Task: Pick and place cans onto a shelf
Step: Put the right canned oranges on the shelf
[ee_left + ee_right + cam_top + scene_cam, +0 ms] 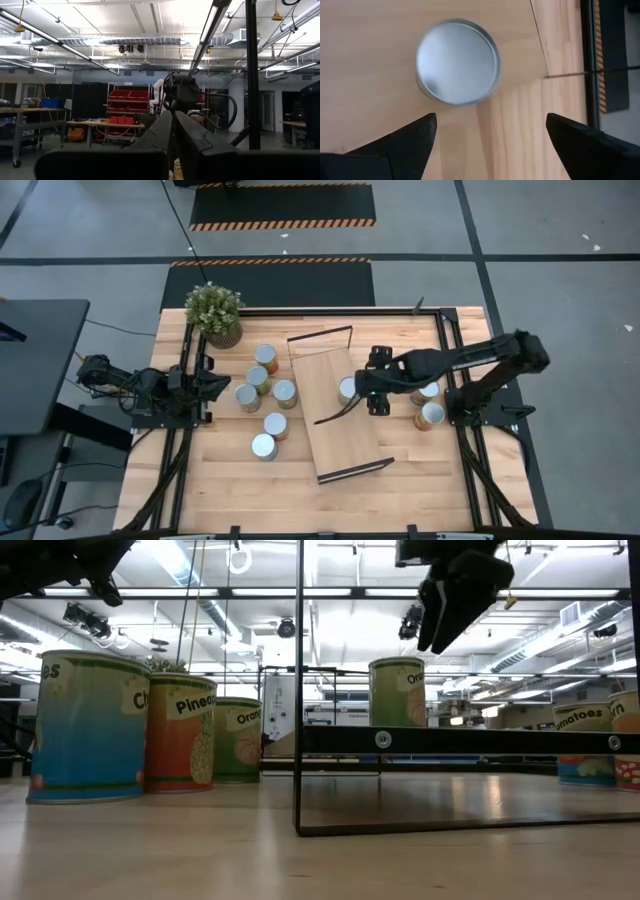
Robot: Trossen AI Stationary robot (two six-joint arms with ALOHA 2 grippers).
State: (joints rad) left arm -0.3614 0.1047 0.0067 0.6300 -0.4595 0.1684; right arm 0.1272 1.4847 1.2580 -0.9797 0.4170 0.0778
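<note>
The shelf (335, 430), a light-wood board with black wire end frames, lies on the table's middle. One can (347, 389) with a green label (397, 690) stands upright on the shelf near its right long edge. My right gripper (366, 388) hangs above it, pointing down, open and empty. In the right wrist view, the can's silvery top (457, 60) shows just beyond the spread fingertips (491, 117). Several cans (266, 400) stand on the table left of the shelf, and two cans (430, 404) to its right. My left gripper (215, 383) waits shut at the table's left edge.
A potted green plant (214, 310) stands at the far left corner. The shelf's wire frames (320, 336) rise at its two short ends, and one upright (298, 690) shows close in the low view. Bare tabletop (250, 490) lies toward the near edge.
</note>
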